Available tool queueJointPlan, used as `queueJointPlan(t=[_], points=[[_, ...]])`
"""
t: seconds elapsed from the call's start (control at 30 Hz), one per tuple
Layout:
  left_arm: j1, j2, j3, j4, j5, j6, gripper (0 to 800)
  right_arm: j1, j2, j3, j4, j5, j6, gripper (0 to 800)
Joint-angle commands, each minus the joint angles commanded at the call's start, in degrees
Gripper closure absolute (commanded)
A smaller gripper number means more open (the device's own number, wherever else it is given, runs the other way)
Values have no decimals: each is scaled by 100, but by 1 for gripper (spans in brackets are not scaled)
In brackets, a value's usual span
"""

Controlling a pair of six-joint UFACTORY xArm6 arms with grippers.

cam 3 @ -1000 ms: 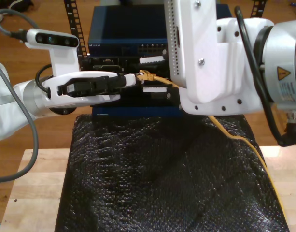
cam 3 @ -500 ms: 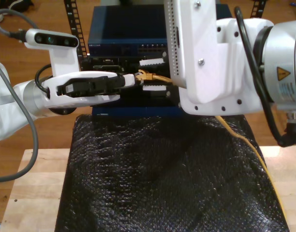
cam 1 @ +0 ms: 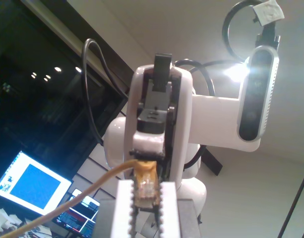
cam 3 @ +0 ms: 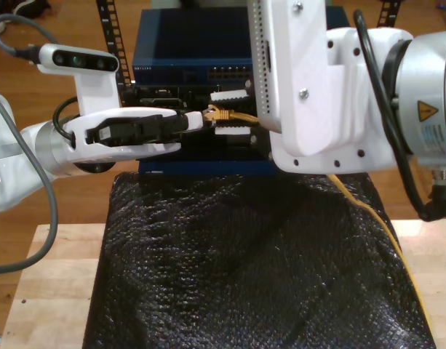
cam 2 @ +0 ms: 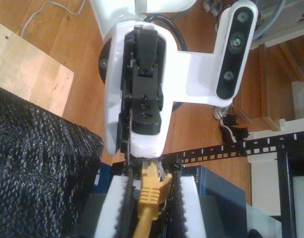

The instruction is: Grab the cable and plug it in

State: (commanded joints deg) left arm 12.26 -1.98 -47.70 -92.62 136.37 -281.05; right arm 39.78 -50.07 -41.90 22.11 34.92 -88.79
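Between the toothed white fingers [cam 1: 121, 208] of my first gripper [cam 1: 146, 201], in its wrist view, the cable [cam 1: 145, 184] has its clear plug pinched tight. Second wrist view: my second gripper [cam 2: 151, 198] straddles the yellow boot, jaws parted with gaps either side. Exterior view: both grippers meet at the plug before the blue rack unit [cam 3: 193, 47], above the black mat [cam 3: 244, 269].

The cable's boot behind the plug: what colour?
Yellow-orange boot, clearest in the second wrist view.
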Motion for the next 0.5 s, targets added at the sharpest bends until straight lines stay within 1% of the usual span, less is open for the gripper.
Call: queueJointPlan(t=[0.17, 0.3, 0.43, 0.5], points=[[0, 0, 0, 0, 0, 0, 792, 0, 0, 9, 0, 0, 0, 589], [0, 0, 0, 0, 9, -9, 792, 0, 0, 9, 0, 0, 0, 604], [0, 0, 0, 0, 0, -9, 792, 0, 0, 9, 0, 0, 0, 647], [0, 0, 0, 0, 0, -9, 792, 9, -35, 9, 9, 0, 0, 691]])
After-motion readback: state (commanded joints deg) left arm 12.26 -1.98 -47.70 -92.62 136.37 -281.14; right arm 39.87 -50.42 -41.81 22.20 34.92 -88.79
